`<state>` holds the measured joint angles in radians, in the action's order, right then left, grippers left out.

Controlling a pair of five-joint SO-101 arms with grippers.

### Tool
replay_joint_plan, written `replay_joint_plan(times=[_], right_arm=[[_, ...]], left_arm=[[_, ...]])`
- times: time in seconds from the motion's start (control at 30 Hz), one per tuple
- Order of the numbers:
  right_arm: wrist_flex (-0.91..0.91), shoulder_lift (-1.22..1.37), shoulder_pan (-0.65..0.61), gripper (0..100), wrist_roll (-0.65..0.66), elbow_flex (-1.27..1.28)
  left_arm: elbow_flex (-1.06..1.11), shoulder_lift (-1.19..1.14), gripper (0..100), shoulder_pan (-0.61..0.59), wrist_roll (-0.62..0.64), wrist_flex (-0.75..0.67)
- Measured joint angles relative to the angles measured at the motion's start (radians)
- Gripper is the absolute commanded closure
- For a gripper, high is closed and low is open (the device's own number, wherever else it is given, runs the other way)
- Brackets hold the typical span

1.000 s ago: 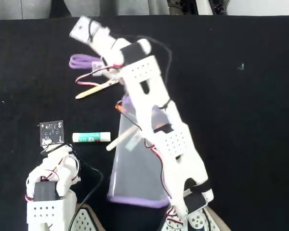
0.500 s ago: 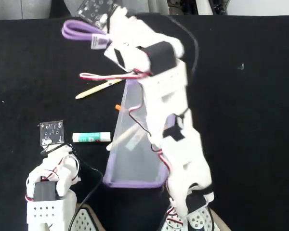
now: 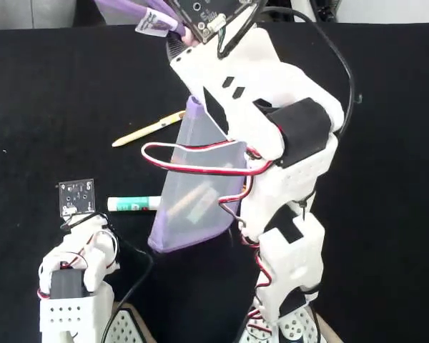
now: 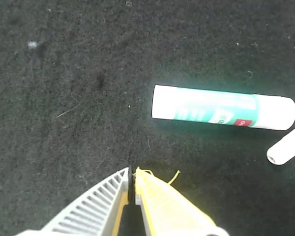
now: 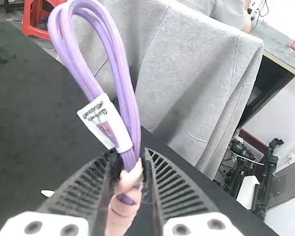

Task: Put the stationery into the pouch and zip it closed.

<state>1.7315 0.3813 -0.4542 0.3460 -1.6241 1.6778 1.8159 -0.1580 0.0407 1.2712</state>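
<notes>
The right tool (image 5: 128, 160) is clamped on the purple cord loop (image 5: 96, 64) of the translucent purple-trimmed pouch (image 3: 193, 193), hanging it over the black desk (image 3: 386, 143), probably to settle its contents; the left tool (image 4: 132, 179), tips together, rests by the unpacked white-and-green glue stick (image 4: 221, 107).

Overhead table (image 3: 386, 143) view; left wrist camera close above shared glue stick (image 3: 134, 204)

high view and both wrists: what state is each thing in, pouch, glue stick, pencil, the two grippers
pouch: held up by its purple loop, hanging tilted, items inside; zip cannot be told
glue stick: lying flat on the table, outside the pouch
pencil: lying on the table, outside the pouch
right gripper: shut on the purple loop
left gripper: shut, empty, low over the table
</notes>
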Motion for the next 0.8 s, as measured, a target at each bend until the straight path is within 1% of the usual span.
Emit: replay_joint_plan(times=[0.43,0.53,0.7,0.8], right_arm=[[0.0,-0.035,-0.002,98.8,-0.008,0.003],[0.0,-0.035,-0.008,98.8,-0.008,0.003],[0.0,-0.035,-0.038,98.8,-0.008,0.003],[0.002,-0.035,-0.041,98.8,-0.008,0.006]], left_arm=[[0.0,0.0,97,0.012,0.0,0.0],[0.0,0.0,97,0.069,0.0,0.0],[0.0,0.0,97,0.249,-0.003,0.0],[0.0,0.0,97,0.259,-0.002,-0.002]])
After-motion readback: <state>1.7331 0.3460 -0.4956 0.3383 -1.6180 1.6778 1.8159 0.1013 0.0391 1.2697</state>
